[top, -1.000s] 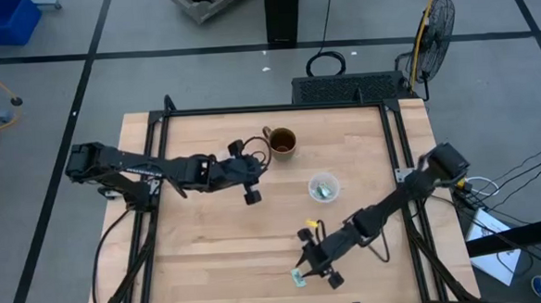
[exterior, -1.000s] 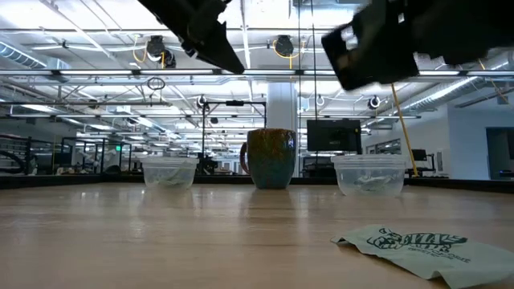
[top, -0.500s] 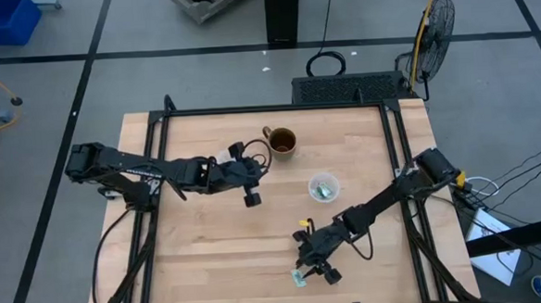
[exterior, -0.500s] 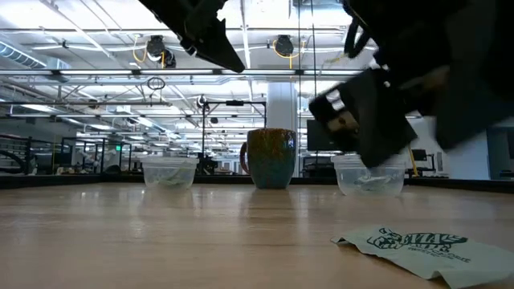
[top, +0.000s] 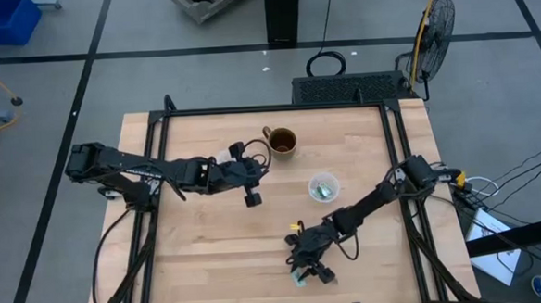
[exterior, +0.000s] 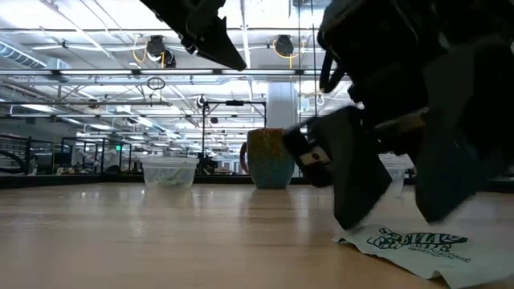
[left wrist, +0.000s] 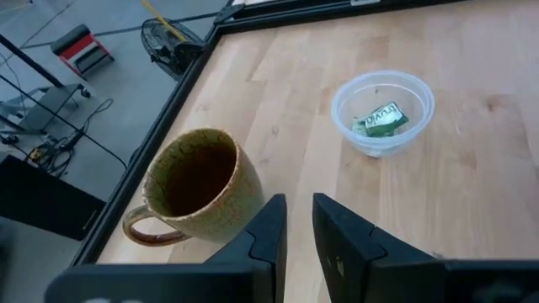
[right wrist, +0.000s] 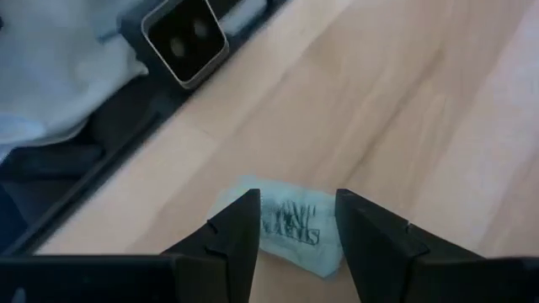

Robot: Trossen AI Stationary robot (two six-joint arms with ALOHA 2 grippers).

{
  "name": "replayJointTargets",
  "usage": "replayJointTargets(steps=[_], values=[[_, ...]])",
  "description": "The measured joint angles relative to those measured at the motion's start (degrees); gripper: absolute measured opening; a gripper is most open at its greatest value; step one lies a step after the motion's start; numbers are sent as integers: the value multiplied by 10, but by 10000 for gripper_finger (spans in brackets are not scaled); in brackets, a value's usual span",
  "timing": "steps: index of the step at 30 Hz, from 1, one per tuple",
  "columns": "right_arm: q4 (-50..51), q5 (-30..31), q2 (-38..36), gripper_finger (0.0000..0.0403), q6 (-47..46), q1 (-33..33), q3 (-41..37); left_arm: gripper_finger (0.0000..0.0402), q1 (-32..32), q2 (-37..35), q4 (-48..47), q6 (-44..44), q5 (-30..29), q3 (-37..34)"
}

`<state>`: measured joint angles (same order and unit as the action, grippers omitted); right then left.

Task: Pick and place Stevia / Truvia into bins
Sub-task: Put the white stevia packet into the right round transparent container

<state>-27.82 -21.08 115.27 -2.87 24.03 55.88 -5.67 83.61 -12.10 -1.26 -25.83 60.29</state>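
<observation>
Stevia packet (right wrist: 290, 225) lies flat on the counter (top: 210, 238) near its front edge, well apart from the clear bin (top: 323, 188); being thin paper flush to the wood, it may skid or crumple if the fingertips close above it. Right pincer (right wrist: 295, 220) straddles it, fingers part open, empty; left pincer (left wrist: 299, 220) hangs narrow beside the mug (left wrist: 195, 187).

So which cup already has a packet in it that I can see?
The cup right of the mug on the table: a green packet lies inside. The other cup looks hazy; contents unclear.
</observation>
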Motion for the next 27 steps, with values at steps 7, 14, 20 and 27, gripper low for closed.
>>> replayJointTargets(steps=[7,14,20,27], values=[[35,-1,-1,148,6,-16,1,67,0,0,0,0,2,0],[45,15,-1,144,43,-17,0,67,0,0,0,0,2,0],[50,30,0,113,89,-40,-2,67,0,0,0,0,2,0],[77,31,-1,70,124,-73,-1,67,0,0,-1,0,2,0]])
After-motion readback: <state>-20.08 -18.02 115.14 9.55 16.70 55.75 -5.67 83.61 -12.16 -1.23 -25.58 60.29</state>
